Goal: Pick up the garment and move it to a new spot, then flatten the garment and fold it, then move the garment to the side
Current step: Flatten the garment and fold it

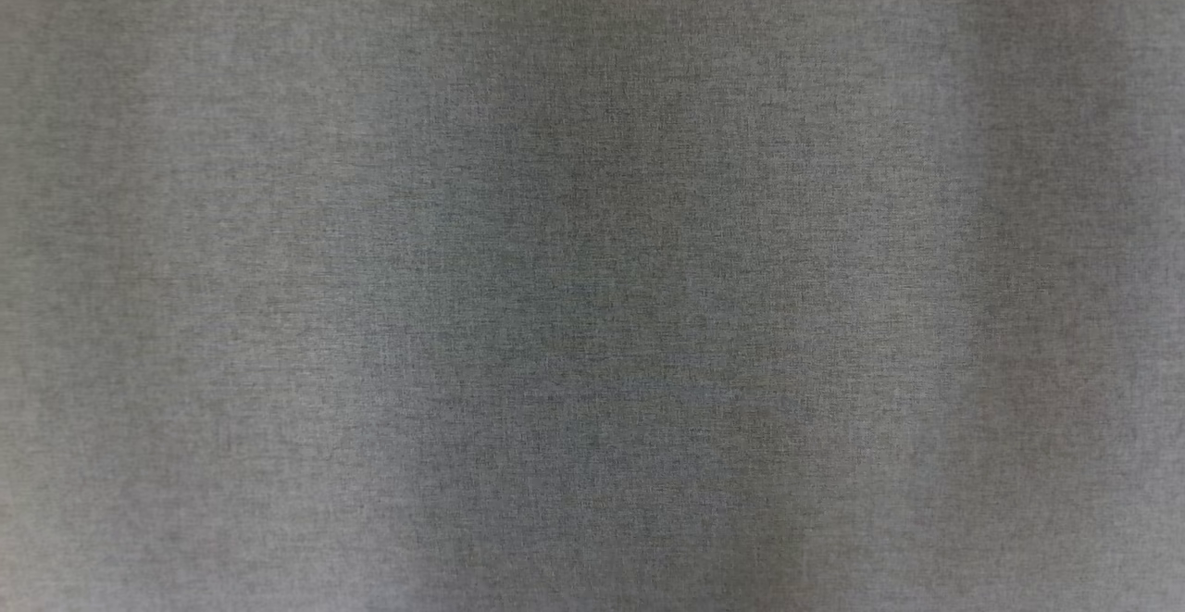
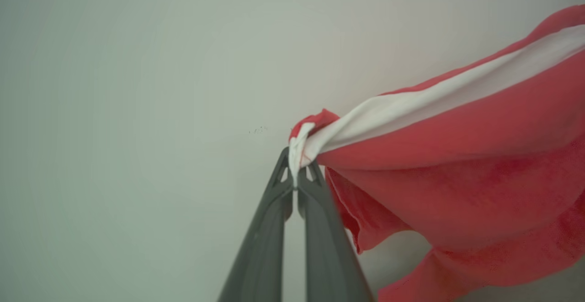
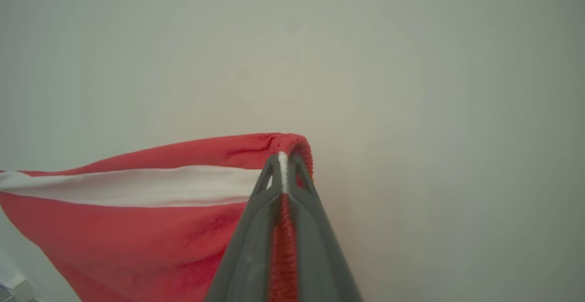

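The left end effector (image 2: 297, 170) is closed narrow on a gathered corner of the soft red cloth garment (image 2: 457, 178) with a broad white band. The white edge is bunched between the tips of its two long dark grey fingers (image 2: 322, 238), which lie almost together. From this grip the garment stretches away to the right of the left wrist view, the white band (image 2: 434, 105) running taut along its upper side and loose red folds hanging below.

The right end effector (image 3: 284, 167) is likewise clamped on another corner of the garment (image 3: 137, 233). A thin strip of red and white cloth shows in the slit between its fingers (image 3: 315, 247). Here the garment spreads to the left of the right wrist view.

The garment hangs lifted between the two grips, against a plain pale background (image 3: 411, 87).

The head view gives a blurred grey woven surface (image 1: 592, 279); I cannot tell what it is.
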